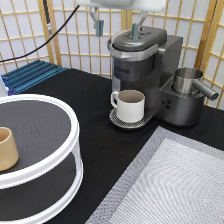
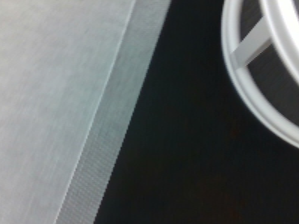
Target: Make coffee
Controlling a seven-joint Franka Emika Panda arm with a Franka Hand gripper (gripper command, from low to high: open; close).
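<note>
Gripper (image 1: pixel 116 24) sits at the exterior view's top edge, directly above the dark grey single-serve coffee machine (image 1: pixel 145 75); fingers spread apart, nothing held. One finger (image 1: pixel 99 26) hangs clear of the machine on the side towards the blue ridged tray (image 1: pixel 31 75); the other finger (image 1: pixel 134 31) is over the machine's lid, contact or not cannot tell

White ceramic mug (image 1: pixel 130 105) stands upright on the round drip plate under the machine's spout, handle pointing away from the machine body. Lid looks shut

Risks, as judged: mug appears slightly off-centre under the spout, so brew could splash onto the black tabletop (image 1: pixel 100 145); a finger descending off-line could catch the lid edge and shift the machine, nudging the mug

Surroundings relative to machine: steel milk jug (image 1: pixel 189 80) touching its far side; white two-tier round rack (image 1: pixel 37 150) well apart, holding a tan cup (image 1: pixel 7 149); grey woven mat (image 1: pixel 170 185) in front. Wrist view shows only mat, tabletop, rack rim. Nothing blocks the machine from above
</note>
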